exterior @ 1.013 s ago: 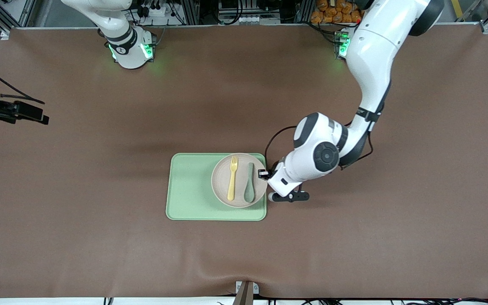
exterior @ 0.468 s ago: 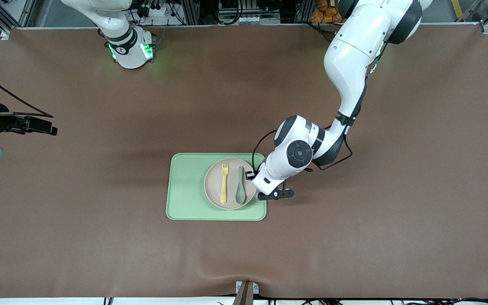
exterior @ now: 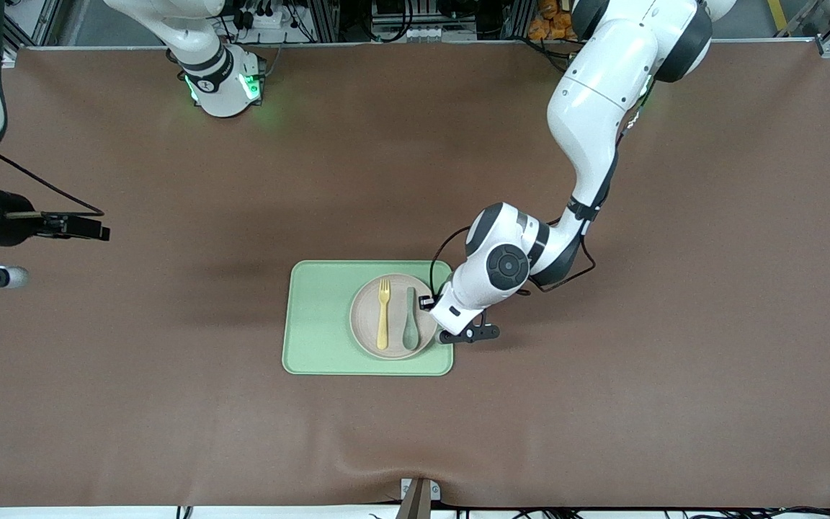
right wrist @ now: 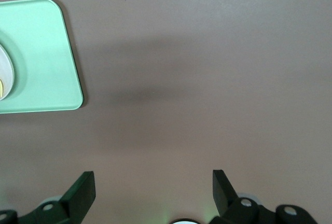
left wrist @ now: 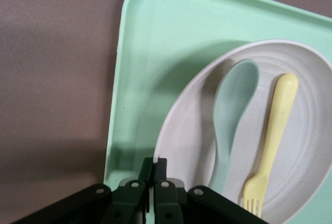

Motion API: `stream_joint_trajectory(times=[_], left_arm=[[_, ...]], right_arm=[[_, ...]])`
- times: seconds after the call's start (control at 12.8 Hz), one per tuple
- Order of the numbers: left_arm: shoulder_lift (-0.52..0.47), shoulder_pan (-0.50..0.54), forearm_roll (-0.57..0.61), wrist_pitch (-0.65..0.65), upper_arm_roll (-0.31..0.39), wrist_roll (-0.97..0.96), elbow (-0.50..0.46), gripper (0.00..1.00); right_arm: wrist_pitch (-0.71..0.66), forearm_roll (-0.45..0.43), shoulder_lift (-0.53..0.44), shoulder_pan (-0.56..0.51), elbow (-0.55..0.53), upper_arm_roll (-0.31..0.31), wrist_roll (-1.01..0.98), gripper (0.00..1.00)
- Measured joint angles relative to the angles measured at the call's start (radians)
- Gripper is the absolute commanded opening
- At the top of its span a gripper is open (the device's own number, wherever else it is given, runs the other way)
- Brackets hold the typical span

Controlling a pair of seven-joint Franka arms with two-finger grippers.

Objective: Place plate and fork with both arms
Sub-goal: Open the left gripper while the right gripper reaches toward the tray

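While the left gripper [exterior: 431,303] is clamped on the rim of the plate [exterior: 367,317] on the tray [exterior: 318,324], a tilt could spill the fork [exterior: 383,314]; the right gripper [right wrist: 154,189] is moving in, open.

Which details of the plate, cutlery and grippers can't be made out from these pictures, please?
- Round beige plastic plate: the rim at the shut left gripper is hidden by the wrist in the front view.
- Pale-yellow plastic fork: tine tips hard to make out against the black finger in the left wrist view.
- Open right gripper: finger bases cut off by the right wrist view's edge.
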Motion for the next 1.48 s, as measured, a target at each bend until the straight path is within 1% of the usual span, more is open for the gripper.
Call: stream_joint_trajectory(times=[0.08,0.16,0.31,0.47,0.62,0.7,1.01,1.17,1.32,1.48], left_arm=[[0.001,0.0,0.0,0.0,0.0,0.0,0.0,0.83],[0.002,0.0,0.0,0.0,0.0,0.0,0.0,1.0],[0.002,0.0,0.0,0.001,0.0,0.0,0.005,1.0],[0.0,0.0,0.0,0.001,0.001,0.0,0.02,1.0],[-0.014,0.002,0.0,-0.007,0.005,0.0,0.037,1.0],[-0.032,0.004,0.0,-0.031,0.012,0.0,0.043,1.0],[-0.142,0.015,0.001,-0.136,0.071,0.0,0.05,1.0],[-0.206,0.025,0.006,-0.207,0.109,0.001,0.05,1.0],[-0.261,0.055,0.056,-0.278,0.125,0.002,0.048,1.0],[-0.305,0.088,0.097,-0.342,0.126,0.003,0.047,1.0]], right_arm=[[0.001,0.018,0.01,0.0,0.0,0.001,0.0,1.0],[0.003,0.041,0.015,0.001,0.0,0.002,0.0,1.0],[0.015,0.064,0.021,0.006,0.0,0.004,0.0,1.0],[0.035,0.065,0.027,0.026,0.0,0.007,-0.001,1.0],[0.086,0.063,0.034,0.083,0.0,0.009,0.001,1.0],[0.119,0.062,0.037,0.113,0.0,0.01,0.005,1.0],[0.222,0.062,0.076,0.189,0.001,0.013,0.016,1.0],[0.274,0.062,0.107,0.244,0.001,0.015,0.092,1.0],[0.332,0.061,0.139,0.313,0.004,0.015,0.186,1.0],[0.363,0.06,0.18,0.366,0.021,0.016,0.227,1.0]])
